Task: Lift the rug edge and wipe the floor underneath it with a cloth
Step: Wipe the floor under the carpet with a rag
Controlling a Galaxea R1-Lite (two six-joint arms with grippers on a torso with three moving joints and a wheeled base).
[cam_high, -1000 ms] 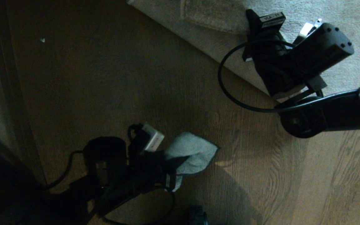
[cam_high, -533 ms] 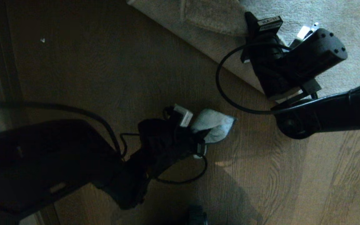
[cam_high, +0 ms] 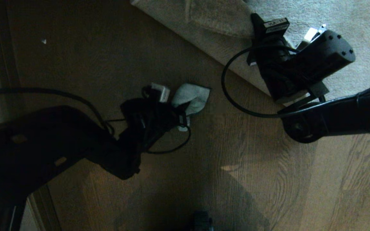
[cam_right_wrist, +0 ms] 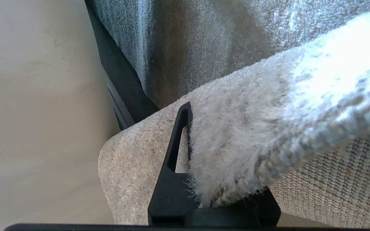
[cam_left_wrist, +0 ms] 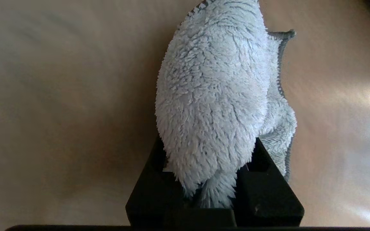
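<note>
My left gripper [cam_left_wrist: 215,179] has its jaws clamped on the cloth [cam_high: 191,98], which hangs over the bare floor [cam_high: 242,179] near the rug edge [cam_high: 223,57]. Since a second ago it has carried the cloth up the head view, closer to the rug. My right gripper [cam_right_wrist: 217,189] pinches the rug edge, folded back with its backing showing.

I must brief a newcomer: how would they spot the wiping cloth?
On the brown wooden floor, beside the big grey-beige rug edge, find the left gripper. The cloth is the small, fluffy, pale grey-blue rag pinched in it.
</note>
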